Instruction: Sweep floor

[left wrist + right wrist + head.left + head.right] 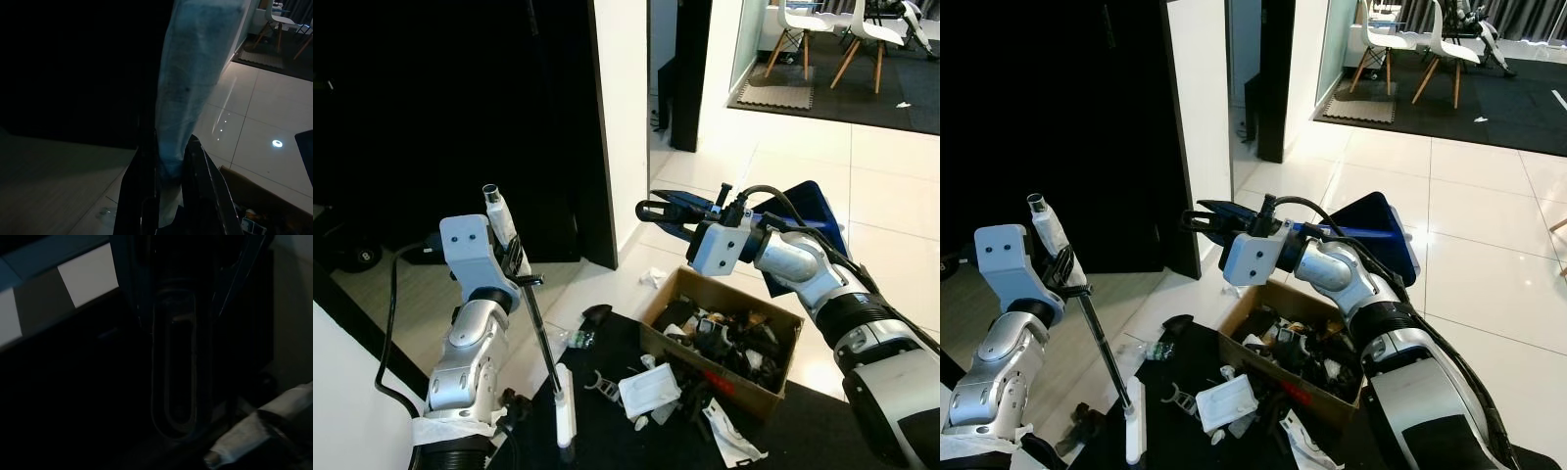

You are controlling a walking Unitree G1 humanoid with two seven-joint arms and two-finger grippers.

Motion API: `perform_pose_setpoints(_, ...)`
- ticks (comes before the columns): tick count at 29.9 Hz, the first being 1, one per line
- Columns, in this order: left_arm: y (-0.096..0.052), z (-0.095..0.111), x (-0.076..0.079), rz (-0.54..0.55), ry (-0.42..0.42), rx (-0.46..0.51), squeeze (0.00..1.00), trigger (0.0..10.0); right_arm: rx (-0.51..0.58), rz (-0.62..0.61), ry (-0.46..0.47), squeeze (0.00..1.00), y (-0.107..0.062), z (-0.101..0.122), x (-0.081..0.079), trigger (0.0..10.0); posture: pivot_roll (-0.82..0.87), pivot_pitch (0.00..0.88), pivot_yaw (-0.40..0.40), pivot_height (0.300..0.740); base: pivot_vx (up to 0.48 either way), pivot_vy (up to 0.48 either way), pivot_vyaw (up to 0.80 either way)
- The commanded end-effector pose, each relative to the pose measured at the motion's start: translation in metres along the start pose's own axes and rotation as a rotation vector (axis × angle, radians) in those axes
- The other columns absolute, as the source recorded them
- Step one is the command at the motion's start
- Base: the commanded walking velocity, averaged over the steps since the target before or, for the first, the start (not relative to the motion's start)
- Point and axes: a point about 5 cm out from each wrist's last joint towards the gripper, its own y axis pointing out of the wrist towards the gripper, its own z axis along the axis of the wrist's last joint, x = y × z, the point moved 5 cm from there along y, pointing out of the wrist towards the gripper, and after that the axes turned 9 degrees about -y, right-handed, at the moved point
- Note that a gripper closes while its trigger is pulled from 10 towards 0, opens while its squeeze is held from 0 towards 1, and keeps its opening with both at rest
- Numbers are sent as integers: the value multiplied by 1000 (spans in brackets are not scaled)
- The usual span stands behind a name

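Left claw (509, 257) at 8 o'clock clamps broom handle (540, 328), head on dark mat. Right claw (677, 211) grips blue dustpan (815, 211) over cardboard box (722, 377) at 5 o'clock. Step: positioning dustpan, likely. Next: lower dustpan, set onto mat.

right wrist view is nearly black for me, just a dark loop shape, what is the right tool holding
Observer: The right tool grips the handle of a blue dustpan, held up above the cardboard box.
Operator: whats in the box
Observer: It is full of mixed trash, and more pieces lie on the dark mat beside it.
Operator: and the left arm
Observer: The left tool is shut on a pale wrapped broom handle; the thin rod runs down to a white head on the mat.
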Motion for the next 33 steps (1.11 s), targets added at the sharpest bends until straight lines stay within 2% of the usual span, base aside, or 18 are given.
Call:
perform_pose_setpoints(1,1,9,1,-7,18,27,0,10000,9,-37,-2,0,-1,1,9,10000,57,85,36,740,0,0,0)
perform_pose_setpoints(4,1,9,2,-6,17,27,0,10000,-13,-127,63,0,-2,-3,21,10000,54,86,38,740,0,0,0)
perform_pose_setpoints(6,1,8,3,-9,16,25,0,10000,-43,-287,168,0,-8,-11,42,10000,52,89,42,740,0,0,0)
perform_pose_setpoints(7,1,7,4,-14,14,21,0,10000,-74,-441,262,0,-19,-20,60,10000,48,89,48,740,0,0,0)
perform_pose_setpoints(10,1,6,5,-18,14,17,0,10000,-101,-506,283,0,-28,-24,66,10000,42,92,52,740,0,0,0)
perform_pose_setpoints(12,3,4,7,-28,16,6,0,10000,-123,-602,331,0,-43,-28,73,10000,27,96,63,740,0,0,0)
perform_pose_setpoints(16,6,3,11,-45,16,-1,0,10000,-138,-669,390,0,-56,-30,77,10000,9,98,73,740,0,0,0)
perform_pose_setpoints(20,9,-1,17,-71,28,-15,0,10000,-190,-724,582,0,-69,-34,58,10000,-11,101,86,740,0,0,0)
perform_pose_setpoints(22,9,-2,18,-74,30,-19,0,10000,-211,-728,629,0,-71,-35,50,10000,-11,101,86,740,0,0,0)
perform_pose_setpoints(23,9,-2,17,-73,32,-23,0,10000,-229,-728,690,0,-71,-34,39,10000,-14,100,85,740,0,0,0)
perform_pose_setpoints(24,9,-2,17,-73,32,-23,0,10000,-229,-728,690,0,-71,-34,39,10000,-14,100,85,740,0,0,0)
perform_pose_setpoints(26,8,-4,15,-68,34,-29,0,10000,-251,-716,778,0,-70,-29,20,10000,-13,100,80,740,0,0,0)
perform_pose_setpoints(27,8,-4,15,-68,34,-29,0,10000,-251,-716,778,0,-70,-29,20,10000,-13,100,80,740,0,0,0)
perform_pose_setpoints(29,6,-7,11,-55,36,-37,0,10000,-307,-704,898,0,-70,-25,-2,10000,-15,100,72,740,0,0,0)
perform_pose_setpoints(30,6,-7,11,-55,36,-37,0,10000,-307,-704,898,0,-70,-25,-2,10000,-15,100,72,740,0,0,0)
perform_pose_setpoints(31,6,-8,10,-51,37,-40,0,10000,-332,-712,954,0,-72,-26,-8,10000,-15,100,72,740,0,0,0)
perform_pose_setpoints(32,5,-11,8,-46,39,-46,0,10000,-392,-689,1010,0,-76,-24,-22,10000,-17,100,65,740,0,0,0)
perform_pose_setpoints(33,4,-12,8,-44,40,-48,0,10000,-438,-664,993,0,-80,-27,-32,10000,-20,100,62,740,0,0,0)
